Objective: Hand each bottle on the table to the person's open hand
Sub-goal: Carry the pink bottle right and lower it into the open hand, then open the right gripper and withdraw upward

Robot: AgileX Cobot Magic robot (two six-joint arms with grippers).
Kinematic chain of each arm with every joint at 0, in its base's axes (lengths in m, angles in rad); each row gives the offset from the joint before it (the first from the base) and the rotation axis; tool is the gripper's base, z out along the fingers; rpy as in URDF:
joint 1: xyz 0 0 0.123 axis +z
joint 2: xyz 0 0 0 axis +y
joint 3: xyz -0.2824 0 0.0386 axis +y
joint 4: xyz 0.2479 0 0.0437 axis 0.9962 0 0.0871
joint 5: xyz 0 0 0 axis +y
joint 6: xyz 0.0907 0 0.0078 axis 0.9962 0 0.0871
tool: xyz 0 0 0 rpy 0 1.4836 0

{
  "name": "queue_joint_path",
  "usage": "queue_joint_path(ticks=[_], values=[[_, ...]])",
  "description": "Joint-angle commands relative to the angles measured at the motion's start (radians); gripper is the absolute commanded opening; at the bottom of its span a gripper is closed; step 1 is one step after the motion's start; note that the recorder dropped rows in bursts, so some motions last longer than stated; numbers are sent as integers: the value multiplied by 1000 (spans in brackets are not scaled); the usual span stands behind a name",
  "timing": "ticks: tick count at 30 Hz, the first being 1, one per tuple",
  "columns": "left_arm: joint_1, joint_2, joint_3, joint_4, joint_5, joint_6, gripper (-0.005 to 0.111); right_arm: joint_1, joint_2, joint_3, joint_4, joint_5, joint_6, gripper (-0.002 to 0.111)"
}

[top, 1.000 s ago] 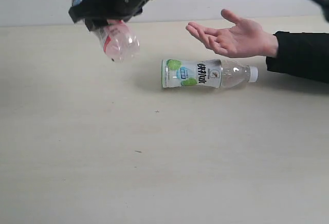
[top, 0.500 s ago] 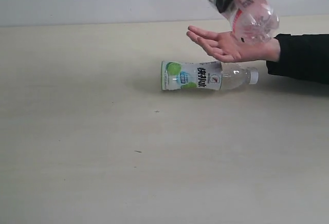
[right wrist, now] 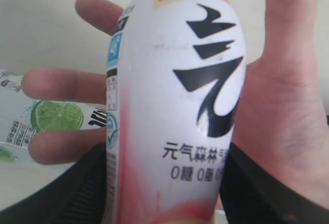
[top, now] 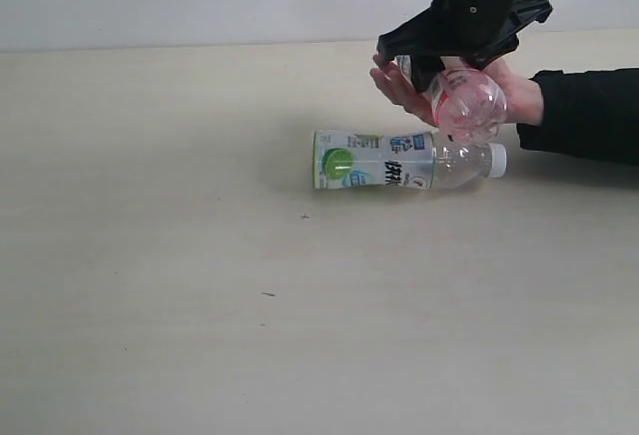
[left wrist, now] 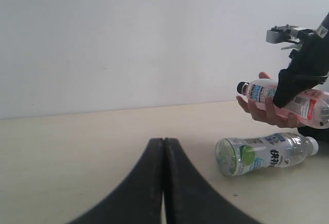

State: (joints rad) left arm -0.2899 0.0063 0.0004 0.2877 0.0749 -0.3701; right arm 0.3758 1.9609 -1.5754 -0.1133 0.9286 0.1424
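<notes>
Exterior view: the right gripper (top: 451,68) was right over the open hand (top: 397,84), and it had the pink bottle (top: 469,104) in its jaws!
Right pincer: spread fairly wide, clamped on the pink bottle's body, 1 dark finger on either side of the label in the right wrist view.
Pink bottle: off the table (top: 200,285), tilted, clear base toward the exterior camera, black cap toward the far wall.
Contact with the palm: the bottle lay across the upturned palm and fingers; whether it truly pressed on the skin, I couldn't tell.
Open hand: palm up, fingers spread under the bottle, coming out of a black sleeve (top: 584,111) on the right of the exterior view.
Lime bottle (top: 384,159): on its side on the table, just in front of the hand, white cap pointing toward the sleeve side, nobody touching it.
Left pincer: the left gripper (left wrist: 163,183) was closed tight, its 2 fingers pressed together, nothing between them, low over bare table and well apart from both bottles.
</notes>
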Motion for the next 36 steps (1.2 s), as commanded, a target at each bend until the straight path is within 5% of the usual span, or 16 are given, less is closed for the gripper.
queue_joint_path(ticks=[1,14,18,36], values=[[0,-6,0,1,-9,-1,0,-5,10,6,-3,-18,0,8],[0,-6,0,1,-9,-1,0,-3,10,6,-3,-18,15,80],[0,-6,0,1,-9,-1,0,-3,10,6,-3,-18,15,93],[0,-6,0,1,-9,-1,0,-3,-277,-2,-3,68,-3,90]])
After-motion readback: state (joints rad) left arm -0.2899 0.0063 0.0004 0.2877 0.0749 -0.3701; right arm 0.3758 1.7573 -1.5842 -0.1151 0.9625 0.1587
